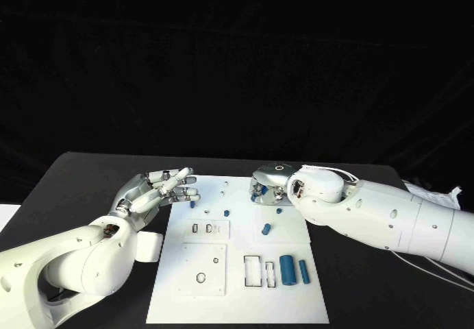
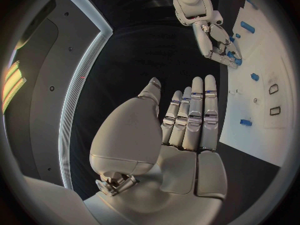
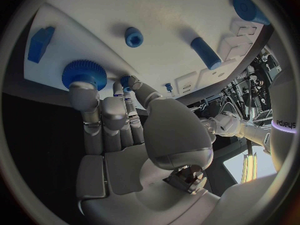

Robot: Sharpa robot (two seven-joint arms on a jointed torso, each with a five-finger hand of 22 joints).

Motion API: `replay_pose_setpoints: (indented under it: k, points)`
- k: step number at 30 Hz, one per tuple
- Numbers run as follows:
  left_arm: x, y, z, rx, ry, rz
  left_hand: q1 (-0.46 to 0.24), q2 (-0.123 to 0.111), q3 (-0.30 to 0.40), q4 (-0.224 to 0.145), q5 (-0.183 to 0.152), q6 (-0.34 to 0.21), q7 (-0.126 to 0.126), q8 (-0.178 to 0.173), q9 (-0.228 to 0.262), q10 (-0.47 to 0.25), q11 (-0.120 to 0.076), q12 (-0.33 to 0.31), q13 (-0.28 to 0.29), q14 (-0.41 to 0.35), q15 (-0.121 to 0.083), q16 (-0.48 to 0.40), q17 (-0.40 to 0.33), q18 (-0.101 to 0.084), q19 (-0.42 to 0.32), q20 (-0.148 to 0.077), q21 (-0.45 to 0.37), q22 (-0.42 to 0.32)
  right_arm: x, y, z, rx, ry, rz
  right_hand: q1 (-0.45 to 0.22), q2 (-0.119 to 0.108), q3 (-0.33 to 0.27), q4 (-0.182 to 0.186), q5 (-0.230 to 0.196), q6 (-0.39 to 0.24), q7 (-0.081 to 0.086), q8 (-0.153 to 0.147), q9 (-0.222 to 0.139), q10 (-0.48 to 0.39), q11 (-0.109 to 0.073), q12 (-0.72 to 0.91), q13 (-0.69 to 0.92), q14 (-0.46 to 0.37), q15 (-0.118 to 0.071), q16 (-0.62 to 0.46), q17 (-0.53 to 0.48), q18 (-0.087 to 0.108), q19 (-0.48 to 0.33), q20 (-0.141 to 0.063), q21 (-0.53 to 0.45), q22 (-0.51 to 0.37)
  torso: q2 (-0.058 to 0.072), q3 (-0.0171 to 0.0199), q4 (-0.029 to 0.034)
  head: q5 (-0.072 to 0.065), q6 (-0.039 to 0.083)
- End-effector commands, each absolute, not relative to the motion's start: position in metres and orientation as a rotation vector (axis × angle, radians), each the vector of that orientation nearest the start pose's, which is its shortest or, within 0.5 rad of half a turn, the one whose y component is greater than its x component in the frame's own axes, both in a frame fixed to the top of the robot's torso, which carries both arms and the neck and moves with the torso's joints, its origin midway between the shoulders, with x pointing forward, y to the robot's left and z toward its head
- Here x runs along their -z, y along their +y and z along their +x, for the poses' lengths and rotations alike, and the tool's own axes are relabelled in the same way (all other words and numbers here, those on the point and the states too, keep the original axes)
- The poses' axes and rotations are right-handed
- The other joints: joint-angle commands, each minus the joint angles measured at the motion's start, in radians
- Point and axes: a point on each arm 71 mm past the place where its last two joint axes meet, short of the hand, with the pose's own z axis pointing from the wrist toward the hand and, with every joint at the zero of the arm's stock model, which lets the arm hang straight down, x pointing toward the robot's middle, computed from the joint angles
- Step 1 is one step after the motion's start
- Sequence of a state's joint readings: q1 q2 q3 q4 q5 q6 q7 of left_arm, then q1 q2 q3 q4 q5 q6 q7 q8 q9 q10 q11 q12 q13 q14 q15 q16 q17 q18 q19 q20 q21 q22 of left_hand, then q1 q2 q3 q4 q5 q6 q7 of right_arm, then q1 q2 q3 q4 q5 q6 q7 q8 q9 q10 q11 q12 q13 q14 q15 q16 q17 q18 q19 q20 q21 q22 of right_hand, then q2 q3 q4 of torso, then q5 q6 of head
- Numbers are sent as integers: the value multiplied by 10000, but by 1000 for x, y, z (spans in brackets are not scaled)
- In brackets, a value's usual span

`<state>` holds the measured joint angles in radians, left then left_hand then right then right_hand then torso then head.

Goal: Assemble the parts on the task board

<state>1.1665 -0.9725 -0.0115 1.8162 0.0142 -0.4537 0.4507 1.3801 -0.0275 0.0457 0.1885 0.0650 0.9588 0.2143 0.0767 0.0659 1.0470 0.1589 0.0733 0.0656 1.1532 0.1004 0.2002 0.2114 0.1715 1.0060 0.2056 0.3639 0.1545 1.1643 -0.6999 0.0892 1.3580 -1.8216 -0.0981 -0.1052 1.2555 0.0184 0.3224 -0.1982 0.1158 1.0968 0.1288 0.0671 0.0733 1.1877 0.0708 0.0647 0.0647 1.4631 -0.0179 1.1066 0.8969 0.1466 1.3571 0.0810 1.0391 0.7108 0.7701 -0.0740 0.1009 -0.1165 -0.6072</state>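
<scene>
The white task board [image 1: 237, 301] lies in the middle of the black table. My right hand [image 1: 268, 186] is at the board's far edge, fingertips on a blue gear [image 3: 84, 72] with the thumb close beside it; the same grip [image 2: 234, 60] appears in the left wrist view. My left hand [image 1: 158, 190] hovers at the board's far left corner, fingers spread and holding nothing. Loose blue parts on the board are a short cylinder [image 1: 266, 228], a thick cylinder [image 1: 288, 269] with a thinner one [image 1: 303, 271] beside it, and a small piece [image 1: 192, 203] near my left fingertips.
Two raised white plates [image 1: 203, 269] with holes sit on the board's left half, and rectangular slots [image 1: 259, 271] lie next to the thick cylinder. A white cable [image 1: 435, 192] runs along my right arm. Bare black table flanks the board.
</scene>
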Motion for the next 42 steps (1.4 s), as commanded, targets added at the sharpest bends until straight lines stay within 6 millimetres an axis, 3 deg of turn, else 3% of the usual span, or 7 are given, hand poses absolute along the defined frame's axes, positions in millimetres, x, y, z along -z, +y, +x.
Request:
replay_pose_setpoints:
  k: [1,8,11,20,31,35,42]
  points:
    - [154,193,431,16348,13690,-11204,32,92,1,-63,-38,-3,63,-44,-12,-13,55,-36,-10,40,43,-43,18,96,70,25,60,8,180,-171,521,-4025,16872,-5031,2,25,121,42,-29,91,2,29,20,78,-8,-22,8,297,-15,97,94,-83,-57,4,127,130,58,-2,19,6,-4]
    - [154,193,431,16356,13693,-11200,41,96,3,-73,-37,-6,66,-49,-11,-18,56,-42,-10,41,44,-48,24,96,69,26,61,7,177,-171,522,-4218,16417,-4791,47,-23,495,203,-39,295,-15,57,55,284,-49,-10,21,248,-42,261,220,-98,-142,-9,402,394,79,-14,38,-17,-37]
    - [154,194,431,16349,13688,-11200,57,104,9,-89,-36,-10,67,-58,-11,-25,59,-51,-9,44,45,-54,33,96,69,27,63,7,170,-170,521,-4611,15504,-4370,184,73,742,244,-302,466,-10,114,100,518,-84,36,54,245,-79,362,325,-111,-147,-43,556,577,93,-20,45,-20,-48]
    - [154,195,431,16346,13705,-11207,66,109,12,-98,-35,-11,69,-62,-10,-28,60,-55,-9,46,46,-57,39,96,69,27,65,7,151,-164,518,-5444,13755,-3302,315,42,1044,277,-320,629,-6,149,166,708,-116,6,68,239,-92,477,434,-131,-167,-95,746,783,126,-37,71,20,84]
    - [154,191,430,16452,13764,-11185,83,112,15,-118,-36,-14,68,-70,-9,-35,61,-63,-8,36,50,-72,47,94,61,29,63,5,153,-142,528,-5355,13741,-3121,256,-69,1160,381,-374,585,20,85,175,632,-88,-40,39,234,-71,542,488,-143,-202,-84,835,866,163,-60,125,39,232]
    - [154,191,430,16482,13785,-11179,83,112,15,-118,-36,-14,68,-70,-9,-35,61,-63,-8,36,50,-72,47,94,61,29,63,5,156,-133,532,-5311,14030,-3278,225,-114,1192,426,-385,565,25,61,177,595,-73,-44,30,234,-63,573,520,-147,-215,-73,866,894,190,-73,172,39,197]
    - [153,190,430,16523,13799,-11162,83,112,15,-118,-36,-14,68,-70,-9,-35,61,-63,-8,36,50,-72,47,94,61,29,63,5,163,-125,538,-5043,14414,-3423,204,-140,1207,457,-406,559,26,50,180,580,-69,-42,27,232,-57,580,520,-149,-221,-68,886,915,211,-75,154,65,186]
